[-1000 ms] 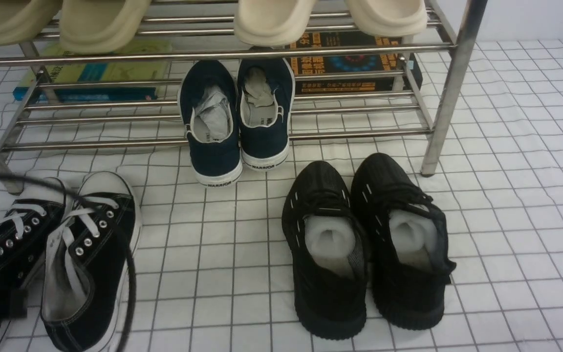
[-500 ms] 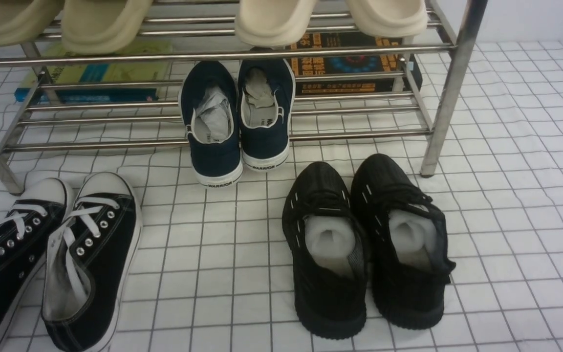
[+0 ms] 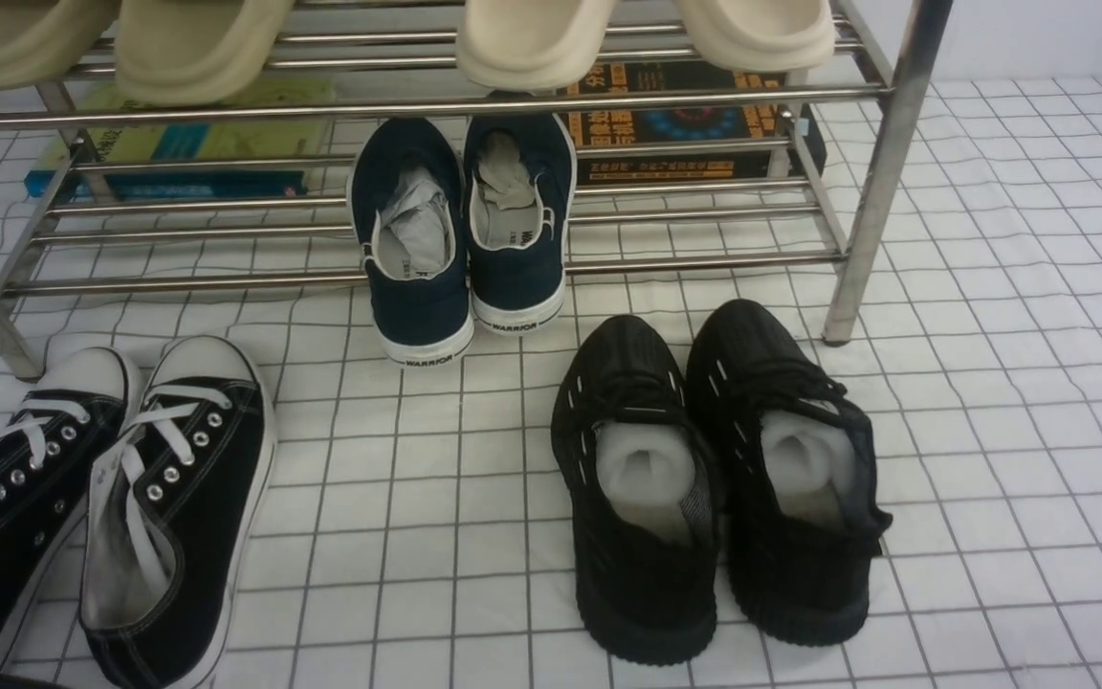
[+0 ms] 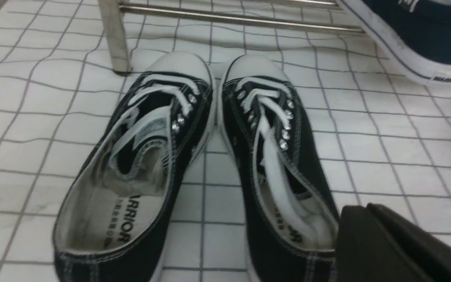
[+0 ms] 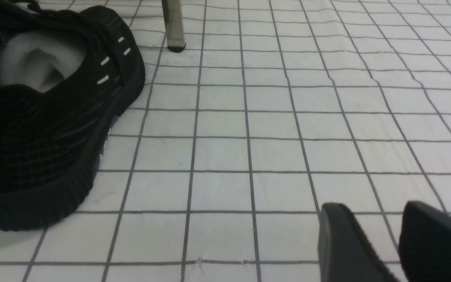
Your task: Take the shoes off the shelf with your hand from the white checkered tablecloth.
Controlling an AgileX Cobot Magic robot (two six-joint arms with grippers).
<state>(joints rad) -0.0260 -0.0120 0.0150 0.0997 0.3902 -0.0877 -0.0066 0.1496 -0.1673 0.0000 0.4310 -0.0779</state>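
Note:
The shoes, black canvas with white laces, lie side by side on the white checkered tablecloth at the front left, toes toward the shelf. In the left wrist view the shoes fill the middle, just off a shelf leg. My left gripper is shut with nothing in it, beside the heel of one shoe. My right gripper stands open over bare tablecloth, nothing between its fingers.
Navy slip-ons rest on the shelf's bottom bars, heels hanging over the front. All-black knit sneakers sit on the cloth near the shelf's right leg. Beige slippers are on the upper tier, with books behind the shelf.
A second ago the left arm's dark body and cable hung over the shoes in the front view; they have pulled back out of it. The shoes stayed put.

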